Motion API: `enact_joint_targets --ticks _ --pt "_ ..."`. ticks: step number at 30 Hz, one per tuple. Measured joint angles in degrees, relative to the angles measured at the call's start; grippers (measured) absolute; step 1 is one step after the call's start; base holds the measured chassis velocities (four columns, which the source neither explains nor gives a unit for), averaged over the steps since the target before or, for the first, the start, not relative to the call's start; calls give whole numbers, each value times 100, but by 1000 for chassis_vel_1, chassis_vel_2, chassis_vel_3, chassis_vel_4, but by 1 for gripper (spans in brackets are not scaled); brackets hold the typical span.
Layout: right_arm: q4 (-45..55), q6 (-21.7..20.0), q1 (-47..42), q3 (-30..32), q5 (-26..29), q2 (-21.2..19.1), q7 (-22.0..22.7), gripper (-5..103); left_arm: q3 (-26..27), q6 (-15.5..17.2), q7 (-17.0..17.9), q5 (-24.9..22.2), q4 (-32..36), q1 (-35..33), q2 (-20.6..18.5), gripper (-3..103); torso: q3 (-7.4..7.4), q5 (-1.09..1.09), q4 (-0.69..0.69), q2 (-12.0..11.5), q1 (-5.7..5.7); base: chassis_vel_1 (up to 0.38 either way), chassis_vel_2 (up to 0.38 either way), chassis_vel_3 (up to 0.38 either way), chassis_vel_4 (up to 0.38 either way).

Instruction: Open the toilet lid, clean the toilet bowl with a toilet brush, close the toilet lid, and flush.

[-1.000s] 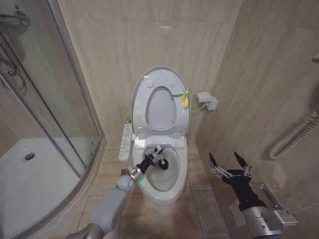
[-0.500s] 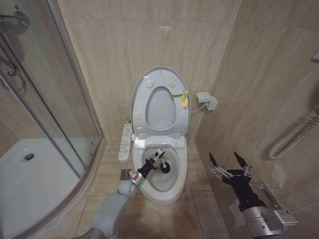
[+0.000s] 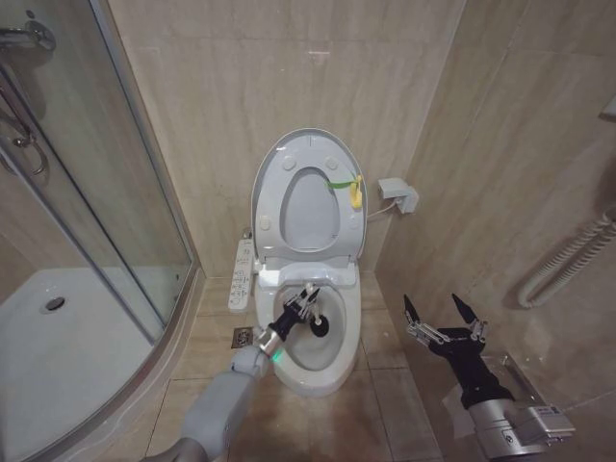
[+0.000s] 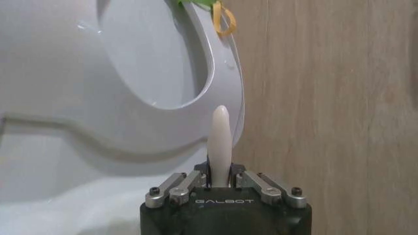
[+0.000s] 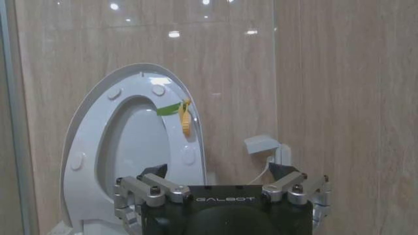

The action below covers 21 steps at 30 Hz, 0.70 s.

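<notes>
Thin white toilet brush, dark bristle head down inside white ceramic toilet bowl, head near bowl's centre. Your left claw clenched on brush handle; handle tip pokes up between its fingers in left wrist view. Large white glossy toilet lid raised upright against beige tiled wall, at 12 o'clock from bowl. Your right claw released, fingers spread, idle at 3 o'clock from bowl, well apart.
</notes>
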State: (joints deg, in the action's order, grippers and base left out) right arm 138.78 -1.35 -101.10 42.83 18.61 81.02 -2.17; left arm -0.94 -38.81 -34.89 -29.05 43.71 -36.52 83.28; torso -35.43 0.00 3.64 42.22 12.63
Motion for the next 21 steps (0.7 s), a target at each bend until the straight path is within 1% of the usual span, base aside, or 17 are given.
enact_joint_targets --ticks 2,3,4,6,10,13,15,16,21 --pt "0 0 0 0 0 0 0 100 9 1 -9 2 53 -17 -73 20 -2 1 -4 -1 1 0 0 0 0" --pt "0 0 0 0 0 0 0 100 8 25 -8 -20 150 2 -99 20 -2 0 -1 -1 1 0 0 0 0" --pt "0 0 0 0 0 0 0 100 8 25 -8 -20 150 2 -99 20 -2 0 -1 -1 1 0 0 0 0" --pt "0 0 0 0 0 0 0 100 -12 96 23 -88 320 115 -128 20 -2 -1 6 -1 1 0 0 0 0" --pt "0 0 0 0 0 0 0 100 -78 149 81 -203 469 248 -114 20 -2 0 4 -1 2 0 0 0 0" --pt "0 0 0 0 0 0 0 100 -93 149 82 -202 411 249 -38 20 -2 -1 4 -1 2 0 0 0 0" --pt "0 0 0 0 0 0 0 100 -83 116 42 -125 243 197 9 20 -2 -1 4 -1 1 0 0 0 0" --pt "0 0 0 0 0 0 0 100 -67 81 1 -78 122 156 12 20 -2 -1 1 -1 2 0 0 0 0" --pt "0 0 0 0 0 0 0 100 -8 17 -94 16 -28 101 -51 20 0 0 -1 -1 0 0 0 0 0"
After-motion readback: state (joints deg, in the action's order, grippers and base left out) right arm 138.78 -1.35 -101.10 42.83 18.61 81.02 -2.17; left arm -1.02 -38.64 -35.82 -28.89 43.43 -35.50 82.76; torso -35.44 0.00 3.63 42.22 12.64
